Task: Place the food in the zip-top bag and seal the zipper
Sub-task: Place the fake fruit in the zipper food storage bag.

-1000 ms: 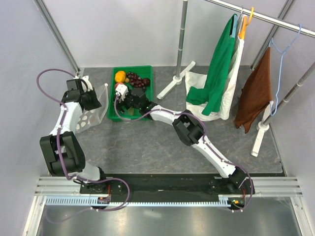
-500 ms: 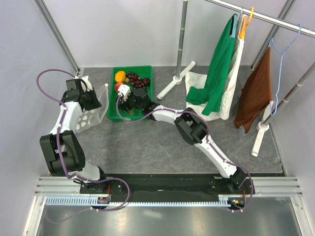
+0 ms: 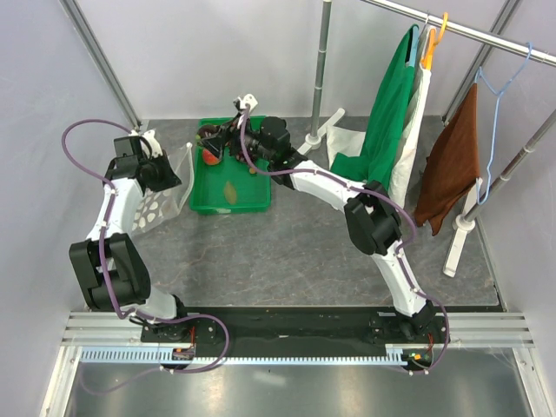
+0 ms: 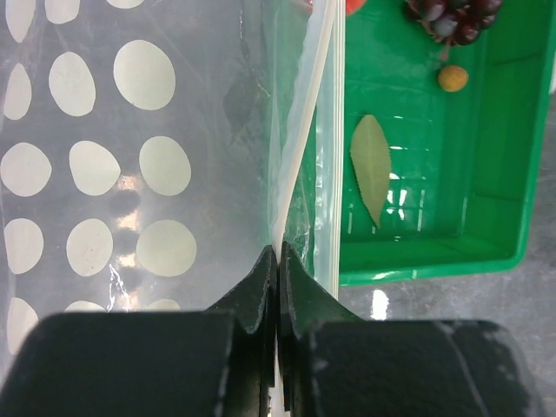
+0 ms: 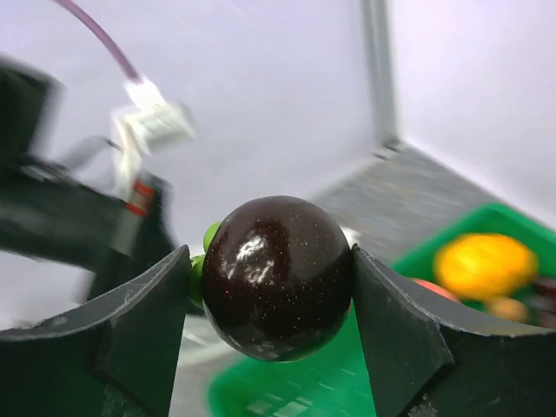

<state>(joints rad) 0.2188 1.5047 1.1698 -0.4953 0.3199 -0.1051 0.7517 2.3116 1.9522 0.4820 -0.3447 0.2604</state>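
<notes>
The left fingers [image 4: 259, 291] are pinching shut on the zipper [image 4: 306, 130] of the zip-top bag [image 4: 130, 174] beside the green tray [image 3: 250, 189], probably propping its mouth up for loading, while the right fingers [image 5: 139, 334] are clamping the mangosteen [image 5: 278, 287] above that tray.

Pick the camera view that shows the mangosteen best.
Right wrist. The mangosteen fills the centre of the frame, sharp and glossy, clamped between the fingers of the right gripper. From the top external view it is too small to make out at that gripper. The left wrist view does not show it.
</notes>
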